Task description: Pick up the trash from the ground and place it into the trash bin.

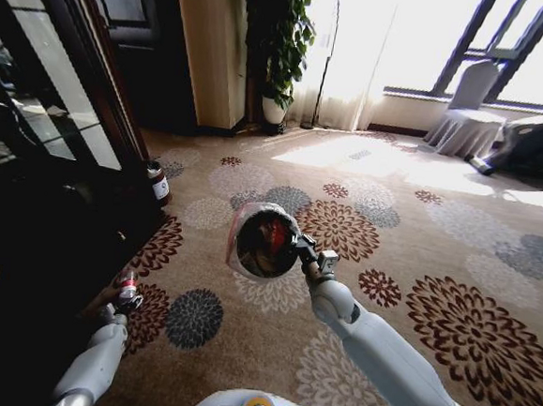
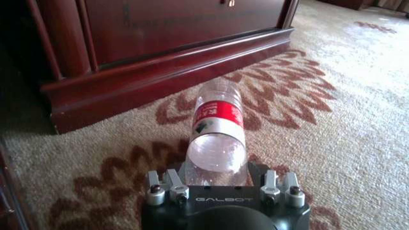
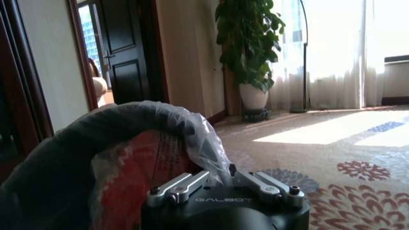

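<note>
Low at the carpet's left edge, beside a dark wooden cabinet (image 2: 160, 57), the left gripper (image 2: 221, 179) is closing its jaws around a clear plastic bottle (image 2: 217, 129) with a red label, its far end just above or on the carpet (image 1: 420, 233). Further along that edge stands a dark bottle (image 1: 159, 183). In the middle, the right gripper (image 1: 298, 252) grips the rim of the lined trash bin (image 1: 265, 240), lifted and tilted. The clear bottle seems not yet binned.
</note>
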Robot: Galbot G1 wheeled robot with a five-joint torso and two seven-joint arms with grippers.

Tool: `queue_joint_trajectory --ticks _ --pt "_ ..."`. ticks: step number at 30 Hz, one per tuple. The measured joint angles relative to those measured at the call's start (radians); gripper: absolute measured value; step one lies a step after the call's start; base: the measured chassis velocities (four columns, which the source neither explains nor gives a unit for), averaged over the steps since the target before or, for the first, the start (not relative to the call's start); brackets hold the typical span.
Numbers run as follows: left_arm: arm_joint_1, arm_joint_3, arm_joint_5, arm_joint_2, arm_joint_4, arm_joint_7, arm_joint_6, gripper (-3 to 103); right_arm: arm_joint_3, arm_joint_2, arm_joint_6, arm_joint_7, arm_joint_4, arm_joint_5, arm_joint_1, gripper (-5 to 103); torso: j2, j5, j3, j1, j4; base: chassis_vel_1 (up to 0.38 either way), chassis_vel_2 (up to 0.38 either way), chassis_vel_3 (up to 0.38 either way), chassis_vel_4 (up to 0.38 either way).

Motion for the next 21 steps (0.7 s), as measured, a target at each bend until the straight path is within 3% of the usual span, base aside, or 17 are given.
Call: queue_joint_trajectory --ticks 2,3,5,14,21 --pt "0.004 0.001 -0.005 -0.001 -0.006 0.003 0.001 61 0.000 0.000 0.000 0.000 0.000 0.000 0.000 0 0.000 -0.0001 0.000 0.000 0.0001 0.000 0.000 0.000 0.000" --pt "0.008 0.001 -0.010 -0.001 -0.010 0.006 0.001 52 0.000 0.000 0.000 0.000 0.000 0.000 0.000 0 0.000 -0.0001 0.000 0.000 0.0002 0.000 0.000 0.000 0.000" --pt "0.012 0.001 -0.012 -0.001 -0.013 0.008 0.002 52 0.000 0.000 0.000 0.000 0.000 0.000 0.000 0 0.000 0.0000 0.000 0.000 0.0002 0.000 0.000 0.000 0.000" --pt "0.047 -0.003 -0.040 -0.002 -0.064 0.020 0.007 29 0.000 0.000 0.000 0.000 0.000 0.000 0.000 0 0.000 -0.0001 0.000 0.000 0.0002 0.000 0.000 0.000 0.000" --pt "0.147 -0.014 -0.090 -0.004 -0.226 0.023 0.010 28 0.000 0.000 0.000 0.000 0.000 0.000 0.000 0 0.000 0.0000 0.000 0.000 0.0002 0.000 0.000 0.000 0.000"
